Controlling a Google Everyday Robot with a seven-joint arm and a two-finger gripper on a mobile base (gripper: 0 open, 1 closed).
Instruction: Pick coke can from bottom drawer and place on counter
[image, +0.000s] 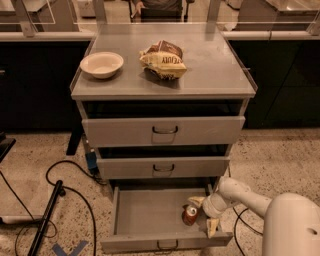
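Observation:
The coke can (190, 215), small and red with a silver top, stands on the floor of the pulled-out bottom drawer (145, 215), toward its right side. My gripper (203, 215) reaches into the drawer from the right, just to the right of the can. It is open, with one pale finger (196, 201) behind the can and the other (211, 227) in front. I cannot tell whether the fingers touch the can. The grey counter (210, 70) is the cabinet's top, well above.
A pale bowl (101, 64) and a yellow-and-brown snack bag (162, 60) lie on the counter. The top drawer (162, 131) and middle drawer (162, 167) stick out slightly above the bottom one. Black cables (65, 172) and a pole (47, 215) lie on the floor at left.

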